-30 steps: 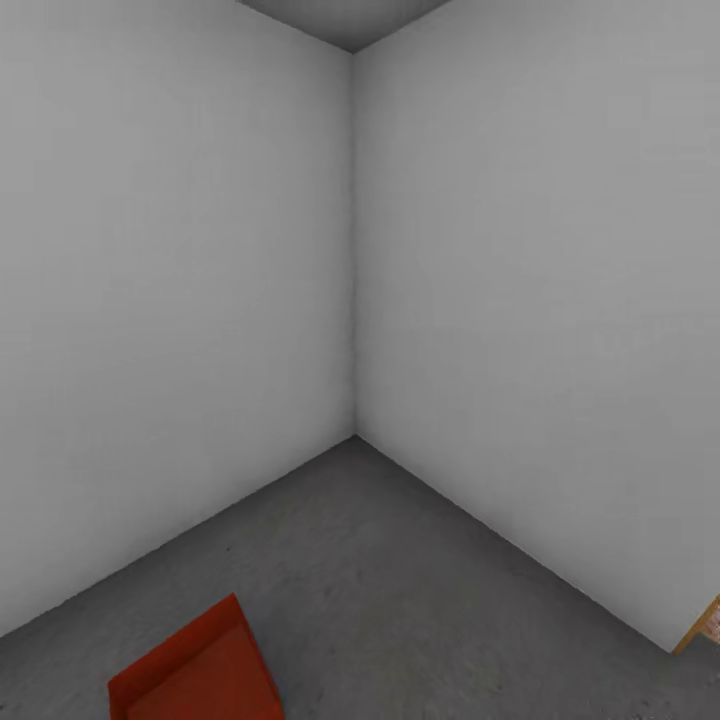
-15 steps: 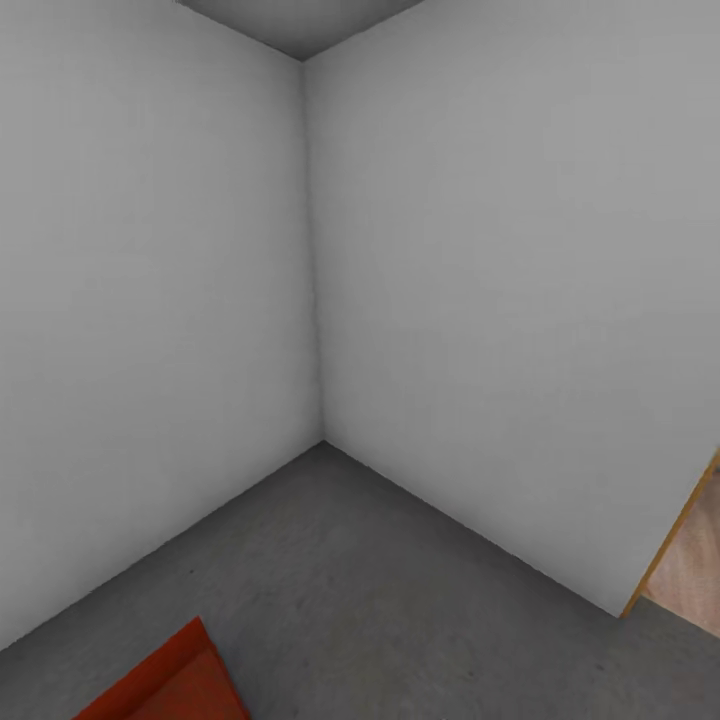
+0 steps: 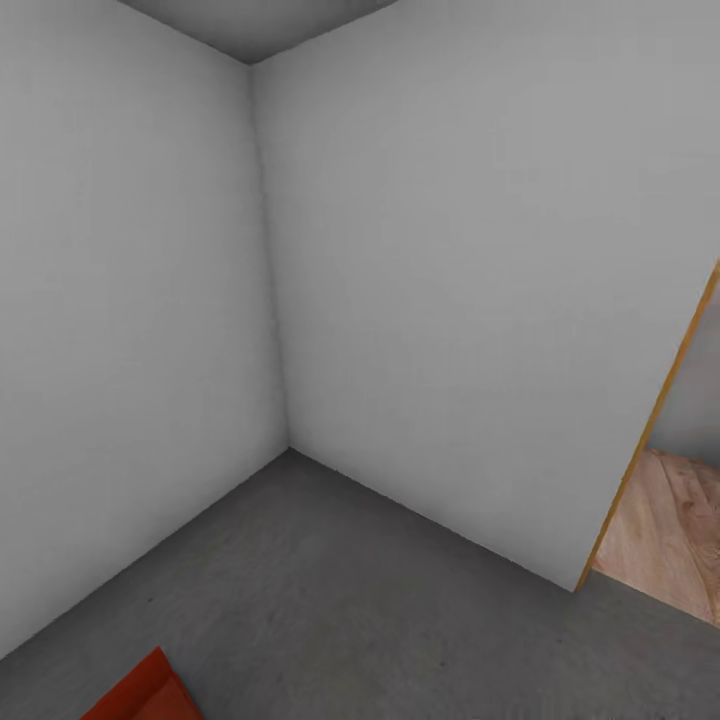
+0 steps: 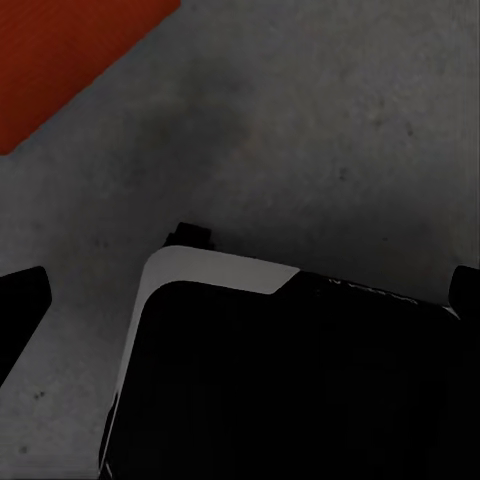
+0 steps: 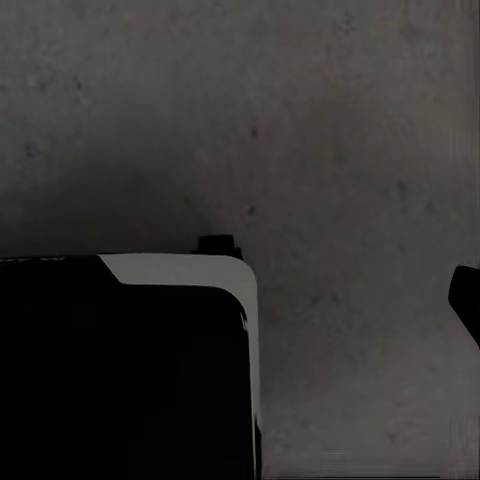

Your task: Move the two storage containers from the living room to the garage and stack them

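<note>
Down at the left gripper (image 4: pixel 235 290), two dark fingertips (image 4: pixel 20 300) sit at opposite edges of the left wrist view, spread wide apart with nothing between them but the robot's black-and-white base (image 4: pixel 270 370) and the floor (image 4: pixel 330 140) below. One corner of a red-orange storage container (image 4: pixel 70 50) shows in that view, resting on the concrete, well apart from the fingers. At the right gripper, just one dark fingertip (image 5: pixel 467 300) shows at the edge of the right wrist view, so I cannot tell whether that one is spread or closed; nothing red shows near it, only speckled grey concrete and another corner of the base.

From the head view, the same container's corner (image 3: pixel 145 690) pokes in at the bottom left, sitting on the dark floor of the garage. Beyond it two plain light-grey walls (image 3: pixel 430 280) meet in a corner. At the right, a wood-trimmed doorway edge (image 3: pixel 650 420) opens onto light wood plank flooring (image 3: pixel 665 530).
</note>
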Controlling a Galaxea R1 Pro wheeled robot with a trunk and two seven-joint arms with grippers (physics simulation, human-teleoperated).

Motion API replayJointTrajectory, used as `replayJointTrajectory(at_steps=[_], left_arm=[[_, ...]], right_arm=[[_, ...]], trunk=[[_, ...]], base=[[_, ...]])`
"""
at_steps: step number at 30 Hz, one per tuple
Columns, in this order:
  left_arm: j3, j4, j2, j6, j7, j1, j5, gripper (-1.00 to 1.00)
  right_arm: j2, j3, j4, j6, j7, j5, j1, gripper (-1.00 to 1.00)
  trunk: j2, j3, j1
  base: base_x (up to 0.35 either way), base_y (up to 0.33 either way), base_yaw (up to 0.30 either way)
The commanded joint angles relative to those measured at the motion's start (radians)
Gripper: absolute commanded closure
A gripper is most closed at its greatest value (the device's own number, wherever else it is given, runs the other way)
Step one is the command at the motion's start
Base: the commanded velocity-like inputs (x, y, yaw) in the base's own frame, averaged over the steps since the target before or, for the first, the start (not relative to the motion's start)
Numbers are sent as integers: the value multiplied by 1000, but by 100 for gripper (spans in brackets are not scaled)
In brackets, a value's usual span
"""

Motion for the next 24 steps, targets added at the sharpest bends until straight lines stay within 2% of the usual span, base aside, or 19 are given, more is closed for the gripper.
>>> replayJointTrajectory(at_steps=[1, 10, 24], left_arm=[[-8, 0, 1, 3, 0, 5, 9, -100], [-8, 0, 4, 4, 2, 16, 9, -100], [-9, -2, 7, -9, 10, 16, 6, -100]], right_arm=[[0, -2, 3, -7, -1, -1, 3, -100], [0, -2, 3, -15, -1, -29, 33, -100], [-2, -1, 2, -7, 0, -32, 35, -100]], trunk=[[-1, 1, 0], [-1, 9, 0], [-1, 20, 0]], base=[[0, 0, -261], [0, 0, -261], [0, 0, -237]])
